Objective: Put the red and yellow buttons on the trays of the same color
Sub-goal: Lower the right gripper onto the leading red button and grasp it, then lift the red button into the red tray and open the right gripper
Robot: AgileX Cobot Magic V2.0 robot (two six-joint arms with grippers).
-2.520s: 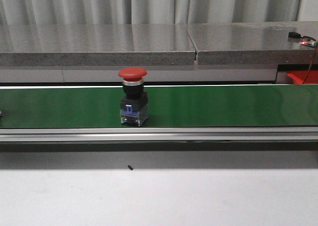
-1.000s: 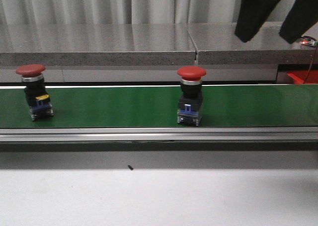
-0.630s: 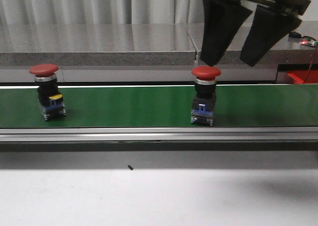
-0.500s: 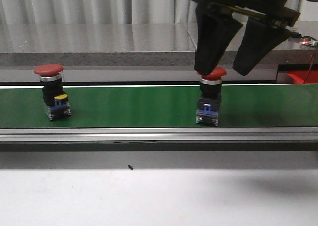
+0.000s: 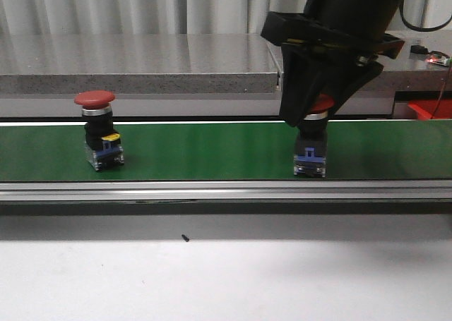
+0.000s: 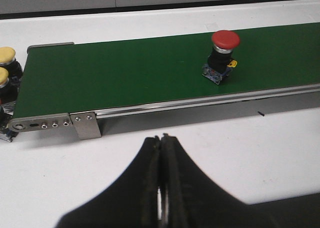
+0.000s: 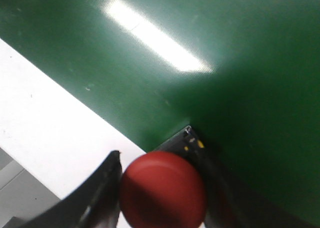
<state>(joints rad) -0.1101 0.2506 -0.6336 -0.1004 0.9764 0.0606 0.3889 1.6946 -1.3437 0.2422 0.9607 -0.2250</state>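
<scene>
right gripper: our right gripper [image 5: 316,116] is down over the red button [image 5: 312,139], its two dark fingers [image 7: 97,198] straddling the red cap; in the right wrist view the cap sits between them, and we judge the jaws partly open but clamped on the button.
left gripper: our left gripper [image 6: 161,188] hovers over the white counter [image 6: 280,138], off the belt's near edge, jaws pressed together and empty.
grasped target: that red button stands upright on the green conveyor belt [image 5: 212,148], toward its right end and close to the near rail.
second red button [image 5: 99,130]: upright on the belt toward its left end, well apart from both grippers.
yellow buttons [image 6: 7,67]: two caps show just off one end of the belt in the left wrist view.
trays: a red shape [image 5: 428,109] shows at the far right beyond the belt; we cannot tell whether it is a tray.
handling: we judge the button rigid and fairly light, top-heavy with a wide smooth domed cap over a narrower body, so it could tip or slip.
where to hold: we would close under the cap rim, on the collar or black body, squarely from both sides.
</scene>
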